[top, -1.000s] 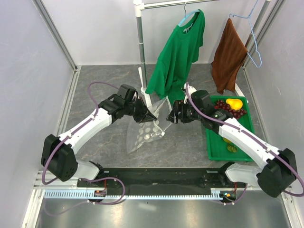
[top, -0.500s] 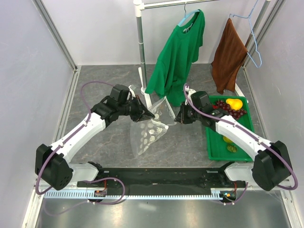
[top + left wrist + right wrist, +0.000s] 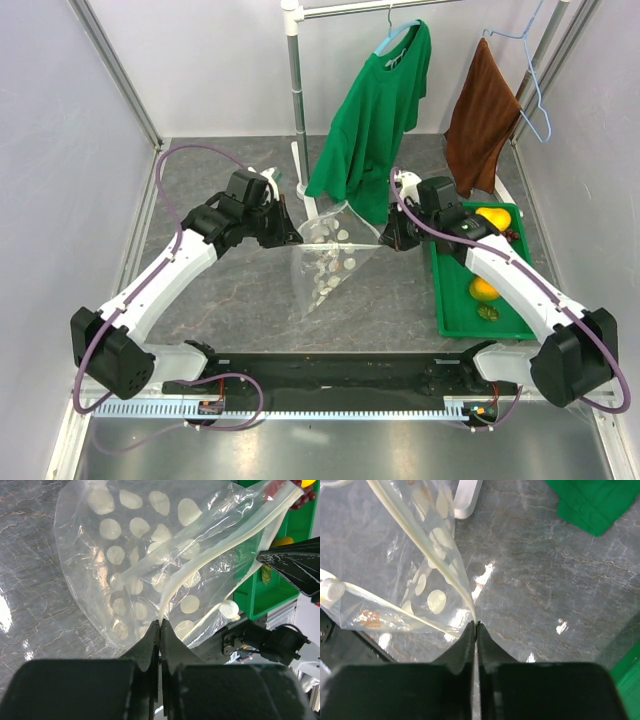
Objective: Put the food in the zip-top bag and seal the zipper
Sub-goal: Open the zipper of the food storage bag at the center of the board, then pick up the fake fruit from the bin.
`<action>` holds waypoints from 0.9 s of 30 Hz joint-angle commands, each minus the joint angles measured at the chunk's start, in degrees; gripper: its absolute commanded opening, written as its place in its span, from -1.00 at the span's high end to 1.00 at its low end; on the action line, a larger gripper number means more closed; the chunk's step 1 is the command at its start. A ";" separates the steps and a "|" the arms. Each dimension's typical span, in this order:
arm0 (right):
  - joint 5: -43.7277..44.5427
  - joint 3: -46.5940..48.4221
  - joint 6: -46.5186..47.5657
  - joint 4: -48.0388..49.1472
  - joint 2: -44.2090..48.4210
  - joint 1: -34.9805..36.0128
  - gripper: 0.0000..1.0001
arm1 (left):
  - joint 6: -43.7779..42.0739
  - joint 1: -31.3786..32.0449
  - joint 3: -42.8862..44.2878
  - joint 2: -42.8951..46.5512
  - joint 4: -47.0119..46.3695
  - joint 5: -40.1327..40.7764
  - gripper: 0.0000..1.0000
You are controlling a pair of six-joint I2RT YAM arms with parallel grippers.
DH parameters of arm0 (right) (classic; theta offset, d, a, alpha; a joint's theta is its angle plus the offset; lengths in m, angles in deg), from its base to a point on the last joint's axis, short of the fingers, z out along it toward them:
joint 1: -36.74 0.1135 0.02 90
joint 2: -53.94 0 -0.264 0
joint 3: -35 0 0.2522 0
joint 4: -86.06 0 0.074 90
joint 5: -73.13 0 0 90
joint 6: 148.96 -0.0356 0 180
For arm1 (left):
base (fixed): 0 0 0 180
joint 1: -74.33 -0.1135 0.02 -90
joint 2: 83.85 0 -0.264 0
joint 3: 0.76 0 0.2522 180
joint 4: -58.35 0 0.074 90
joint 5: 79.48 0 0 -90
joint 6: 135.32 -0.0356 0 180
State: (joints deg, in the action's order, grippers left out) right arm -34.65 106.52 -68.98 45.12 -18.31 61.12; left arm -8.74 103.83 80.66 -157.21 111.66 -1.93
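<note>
The zip-top bag [image 3: 335,255], clear with white dots, hangs stretched between my two grippers above the table. My left gripper [image 3: 292,236] [image 3: 161,621] is shut on one end of the bag's mouth edge. The right gripper [image 3: 384,238] [image 3: 476,624] is shut on the opposite end. The pale zipper [image 3: 212,562] [image 3: 407,530] runs between them, its two strips apart. The food lies on the green tray [image 3: 455,315]: a yellow mango-like fruit [image 3: 492,217] and an orange fruit [image 3: 484,290]. My right forearm hides most of the grape bunch.
A green shirt [image 3: 375,110] and a brown cloth [image 3: 482,115] hang from a rack at the back, its white post base [image 3: 300,165] just behind the bag. Grey walls close in on both sides.
The right gripper stood open beside the bag, then shut on its mouth edge. Both arms have moved apart, pulling the bag's mouth taut.
</note>
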 commanded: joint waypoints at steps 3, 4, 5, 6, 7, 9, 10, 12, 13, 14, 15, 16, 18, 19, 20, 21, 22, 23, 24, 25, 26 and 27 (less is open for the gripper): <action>-0.59 8.06 12.19 -10.25 1.58 -1.79 0.30 | -2.31 -0.05 0.02 -1.25 -0.34 -3.63 0.96; -0.24 10.07 13.70 -11.74 2.19 -1.97 -0.13 | -1.34 -0.05 0.10 -1.52 -0.61 -4.07 0.96; 0.02 10.88 15.97 -14.71 2.90 -1.97 -0.35 | -0.99 -0.05 0.19 -2.30 -0.96 -4.77 0.96; 0.11 11.58 20.35 -16.48 4.47 -2.06 -0.56 | -0.63 -0.05 0.19 -2.57 -1.14 -5.48 0.96; 0.38 13.42 23.79 -18.59 5.27 -2.14 -0.69 | 0.07 -0.05 0.11 -2.84 -1.32 -5.66 0.96; 1.08 15.18 34.47 -26.76 6.59 -2.32 -0.86 | 0.42 -0.05 0.11 -3.36 -1.49 -5.83 0.96; 2.82 16.32 38.02 -29.57 6.85 -2.49 -0.96 | 0.42 -0.05 0.02 -3.54 -1.75 -6.01 0.96; 5.63 16.60 45.75 -38.89 6.42 -3.37 -0.96 | 0.42 -0.05 0.10 -3.80 -1.84 -5.75 0.96; 7.91 15.64 50.14 -41.35 5.98 -4.42 -0.96 | 0.34 -0.05 -0.07 -3.81 -1.93 -5.75 0.96; 12.46 14.85 52.01 -45.29 5.37 -5.30 -0.96 | 0.34 0.03 -0.07 -3.81 -1.93 -5.75 0.96; 13.99 14.14 52.82 -46.81 4.32 -6.79 -0.96 | 0.34 -0.05 -0.07 -3.81 -1.85 -5.57 0.96; 14.87 13.01 54.48 -47.87 3.87 -10.89 -0.96 | 0.34 -0.05 -0.07 -3.81 -1.93 -5.57 0.96; 15.49 12.30 56.85 -51.65 2.30 -15.13 -0.94 | 0.34 0.03 -0.07 -3.89 -2.11 -5.57 0.96; 15.67 11.33 61.48 -52.35 2.20 -19.59 -0.96 | 0.34 0.04 0.02 -3.72 -2.02 -5.57 0.96; 15.93 10.72 63.96 -52.62 2.20 -22.07 -0.96 | 0.34 0.04 -0.07 -3.72 -2.19 -5.66 0.96; 16.63 10.19 66.94 -52.36 2.20 -24.10 -0.96 | 0.16 0.04 -0.07 -3.72 -2.11 -5.74 0.96; 16.90 9.31 69.41 -52.54 1.94 -28.64 -0.96 | 0.07 0.04 -0.07 -3.72 -2.20 -5.75 0.96; 17.34 8.87 74.05 -52.45 1.67 -29.91 -0.96 | 0.07 0.04 -0.16 -3.72 -2.20 -5.83 0.96; 18.56 8.60 75.92 -52.54 0.89 -30.70 -0.96 | 0.07 0.04 -0.25 -3.89 -2.20 -5.75 0.96; 19.01 7.90 77.85 -52.36 0.62 -31.84 -0.96 | 0.16 0.04 -0.42 -3.81 -2.20 -5.83 0.96; 19.53 7.29 82.14 -51.49 0.53 -32.03 -0.96 | 0.16 0.04 -0.42 -3.98 -2.20 -5.92 0.96; 20.76 6.33 84.27 -50.79 1.31 -32.03 -0.96 | 0.25 0.04 -0.51 -4.07 -2.28 -5.92 0.96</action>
State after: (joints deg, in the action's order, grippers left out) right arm -17.66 114.68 -0.57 -2.40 -17.55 29.99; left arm -9.16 103.83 80.53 -161.08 110.97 -6.56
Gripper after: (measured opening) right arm 0.979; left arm 0.027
